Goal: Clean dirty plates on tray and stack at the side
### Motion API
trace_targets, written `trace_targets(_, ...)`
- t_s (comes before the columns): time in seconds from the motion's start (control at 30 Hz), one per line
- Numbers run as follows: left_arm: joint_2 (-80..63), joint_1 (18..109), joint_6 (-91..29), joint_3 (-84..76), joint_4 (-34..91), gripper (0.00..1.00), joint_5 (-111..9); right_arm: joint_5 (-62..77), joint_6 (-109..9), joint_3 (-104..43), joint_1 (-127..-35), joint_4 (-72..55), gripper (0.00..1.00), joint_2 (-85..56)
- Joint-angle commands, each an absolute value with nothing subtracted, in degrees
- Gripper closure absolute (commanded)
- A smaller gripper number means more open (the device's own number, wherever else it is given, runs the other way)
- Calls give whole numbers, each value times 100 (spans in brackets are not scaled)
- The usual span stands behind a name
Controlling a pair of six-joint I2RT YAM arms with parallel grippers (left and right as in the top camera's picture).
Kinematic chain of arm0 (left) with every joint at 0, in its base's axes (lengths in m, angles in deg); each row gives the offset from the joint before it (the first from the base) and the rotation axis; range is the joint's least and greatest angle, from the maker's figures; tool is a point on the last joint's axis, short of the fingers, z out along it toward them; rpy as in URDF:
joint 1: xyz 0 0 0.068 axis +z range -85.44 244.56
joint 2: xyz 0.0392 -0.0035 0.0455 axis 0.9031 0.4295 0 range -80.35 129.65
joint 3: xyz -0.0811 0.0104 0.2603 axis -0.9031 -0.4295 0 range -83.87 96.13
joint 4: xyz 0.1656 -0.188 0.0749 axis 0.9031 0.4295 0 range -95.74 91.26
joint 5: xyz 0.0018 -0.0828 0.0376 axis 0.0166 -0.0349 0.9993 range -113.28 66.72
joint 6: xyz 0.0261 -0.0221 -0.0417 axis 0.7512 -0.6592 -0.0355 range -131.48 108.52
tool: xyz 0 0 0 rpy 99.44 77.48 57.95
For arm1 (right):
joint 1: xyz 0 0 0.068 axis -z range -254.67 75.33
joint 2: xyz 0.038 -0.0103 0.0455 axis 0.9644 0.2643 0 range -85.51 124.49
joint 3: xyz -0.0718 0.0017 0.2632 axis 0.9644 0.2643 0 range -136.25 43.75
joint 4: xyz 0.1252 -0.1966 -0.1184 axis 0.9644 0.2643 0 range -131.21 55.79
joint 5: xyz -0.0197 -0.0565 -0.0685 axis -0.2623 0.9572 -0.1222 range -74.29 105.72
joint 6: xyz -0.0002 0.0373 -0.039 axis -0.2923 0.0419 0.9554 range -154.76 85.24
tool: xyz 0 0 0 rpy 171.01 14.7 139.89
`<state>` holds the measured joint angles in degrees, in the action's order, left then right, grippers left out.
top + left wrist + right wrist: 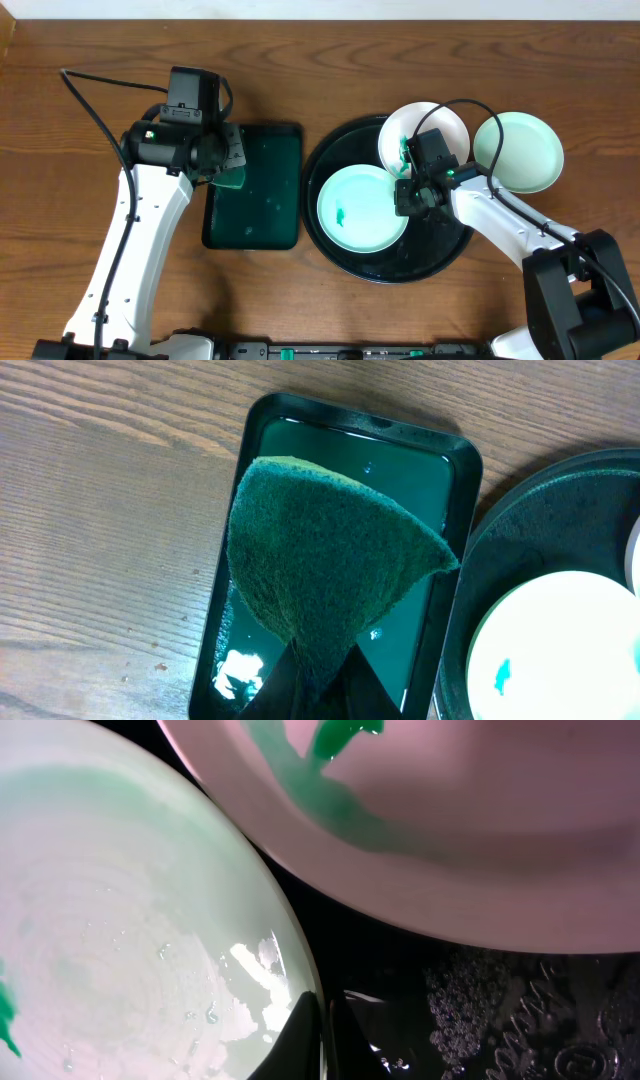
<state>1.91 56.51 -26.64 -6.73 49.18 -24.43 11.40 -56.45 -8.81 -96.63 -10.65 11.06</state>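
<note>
On the black tray [440, 243] lies a mint green plate [360, 208] with a small green smear. My right gripper [405, 197] is shut on that plate's right rim; the right wrist view shows one finger over the plate [120, 920], the other outside it, and the gripper [322, 1020] closed. A white plate [435, 125] with green smears rests at the tray's back edge, close above in the right wrist view [480, 840]. Another mint green plate [520, 150] sits on the table right of the tray. My left gripper [318, 665] is shut on a green sponge [320, 560].
A dark green rectangular tray [270, 215] holding water lies left of the black tray, under the sponge [232, 180]; its rim [462, 490] nearly touches the black tray [520, 530]. Bare wooden table lies all around.
</note>
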Motion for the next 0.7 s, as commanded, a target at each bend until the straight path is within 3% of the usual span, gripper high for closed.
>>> trace_targets(0.0, 175, 5633, -2653, -699, 4907, 93, -2410, 1225, -5661, -887, -9680, -964, 89, 1014)
trace_targets(0.07, 175, 5633, -2653, -699, 4903, 93, -2410, 1229, -5661, -887, -9680, -977, 65, 1008)
trace_targets(0.1, 175, 5633, -2653, -699, 4903, 93, -2410, 1256, -5658, -887, -9676, -1008, 64, 1008)
trace_targets(0.2, 175, 5633, -2653, -699, 4903, 93, -2410, 1426, -5658, -885, -9674, -1130, 72, 1012)
trace_targets(0.47, 175, 5633, -2653, -701, 4909, 93, -2410, 1461, -5658, -844, -9676, -1275, 76, 1060)
trace_targets(0.53, 175, 5633, -2653, -701, 4909, 93, -2410, 1461, -5658, -782, -9676, -1399, 81, 1060)
trace_targets(0.63, 175, 5633, -2653, -701, 4909, 93, -2410, 1459, -5658, -745, -9680, -1469, 99, 1060)
trace_targets(0.67, 175, 5633, -2653, -701, 4911, 93, -2410, 1450, -5658, -745, -9680, -1462, 99, 1060)
